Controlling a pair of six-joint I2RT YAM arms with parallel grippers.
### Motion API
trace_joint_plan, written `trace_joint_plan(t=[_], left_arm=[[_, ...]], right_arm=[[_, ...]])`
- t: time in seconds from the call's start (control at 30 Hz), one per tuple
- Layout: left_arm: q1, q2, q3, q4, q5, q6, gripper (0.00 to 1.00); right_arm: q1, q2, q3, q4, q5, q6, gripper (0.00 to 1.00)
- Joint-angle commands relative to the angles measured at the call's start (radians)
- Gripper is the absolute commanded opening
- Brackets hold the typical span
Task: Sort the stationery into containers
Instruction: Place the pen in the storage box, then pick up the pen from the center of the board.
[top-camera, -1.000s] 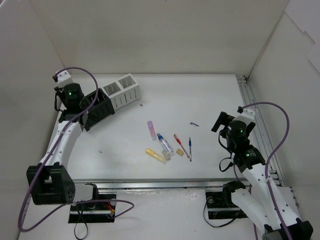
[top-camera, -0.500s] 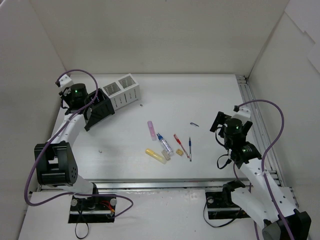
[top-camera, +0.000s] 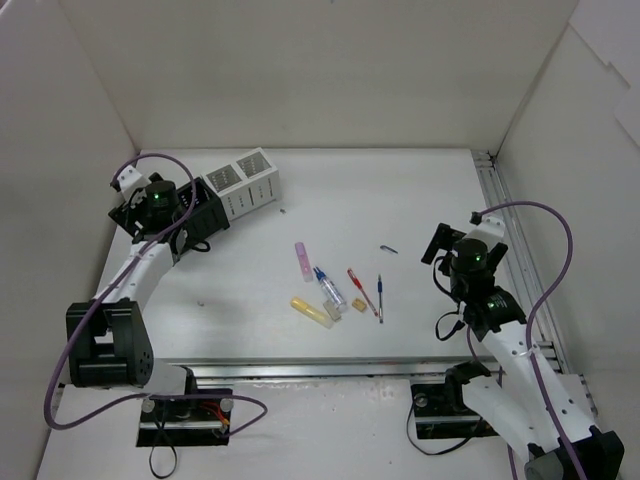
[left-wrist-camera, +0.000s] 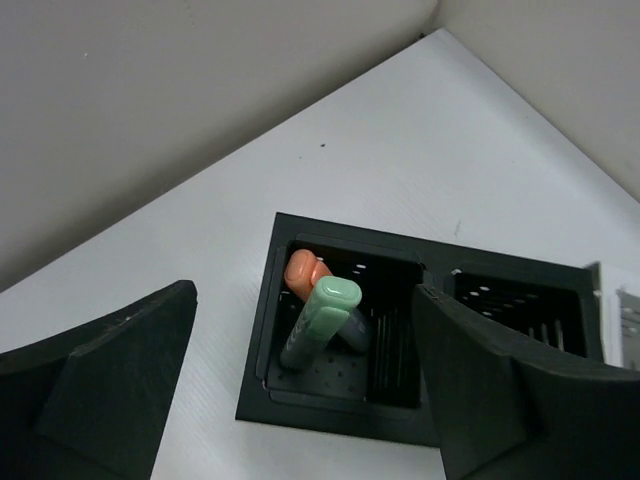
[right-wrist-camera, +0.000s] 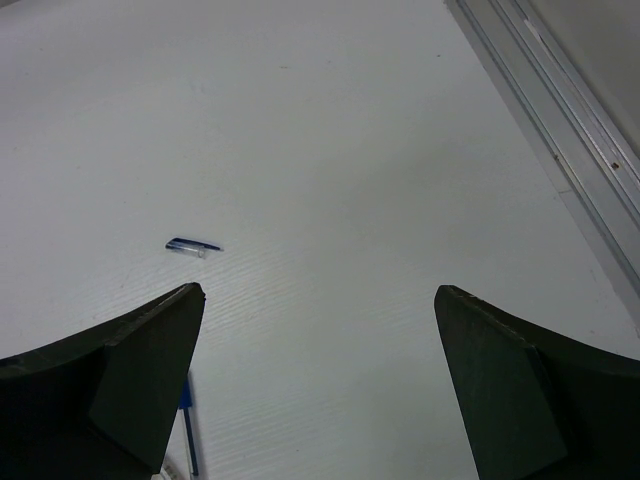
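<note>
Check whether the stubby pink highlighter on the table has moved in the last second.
No. The stubby pink highlighter keeps its place relative to the white mesh organiser.

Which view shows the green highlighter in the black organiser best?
Left wrist: the green highlighter leans in a black organiser compartment beside the orange highlighter. In the top view the left gripper hides it; the right wrist view points elsewhere.

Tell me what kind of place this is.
Probably a robotics lab workcell: white table boxed in by plain panels, left arm and right arm bolted at its near edge, and a black organiser.
</note>
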Motion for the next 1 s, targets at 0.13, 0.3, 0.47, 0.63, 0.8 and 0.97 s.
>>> trace_joint_plan(t=[0.13, 0.3, 0.47, 0.63, 0.8, 0.97], left_arm=[[-0.039, -0.199, 0.075, -0.149, 0.258, -0.019, 1.00], [-0.148, -0.213, 0.112, -0.480, 0.504, -0.148, 1.00], [-0.352, -0.231, -0.002, -0.581, 0.594, -0.401, 1.00], [-0.527, -0.147, 0.019, -0.692, 0.608, -0.540, 1.00], [-0.691, -0.040, 0.020, -0.695, 0.573, -0.732, 1.00], [-0.701, 0.149, 0.062, -0.675, 0.682, -0.771, 1.00]], right_arm=[[0.004, -0.023, 0.007, 0.057, 0.013, 0.003, 0.98], [0.004, -0.015, 0.008, 0.057, 0.013, 0.010, 0.98], [0.004, 0.025, 0.024, 0.056, 0.026, 0.026, 0.98], [0.004, 0.039, 0.021, 0.056, 0.023, 0.052, 0.98], [0.004, 0.022, 0.016, 0.056, 0.023, 0.053, 0.98], [0.007, 0.003, 0.008, 0.053, 0.035, 0.061, 0.98]])
